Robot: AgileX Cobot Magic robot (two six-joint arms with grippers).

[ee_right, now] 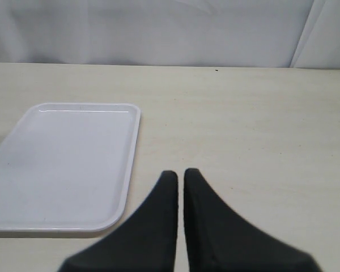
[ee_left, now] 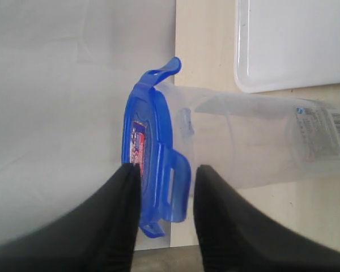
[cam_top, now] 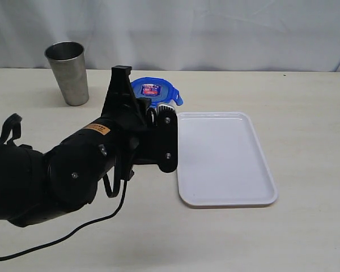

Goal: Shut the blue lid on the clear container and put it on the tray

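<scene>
**Exterior view:** The left arm reaches across the table and hides most of the container. Only the blue lid shows above the arm, just beside the tray at its far left corner. A steel cup stands upright well to the left, near the white curtain.

**Left wrist view:** The lid sits on the mouth of the clear container, which stands on the table beside the tray, not on it. A barcode label shows near its base. The left gripper has its jaws parted around one lid flap, with a sliver of gap on one side. Another flap juts outward.

**Right wrist view:** The right gripper hangs over bare table near the tray's edge, its jaws pressed together on nothing.
</scene>
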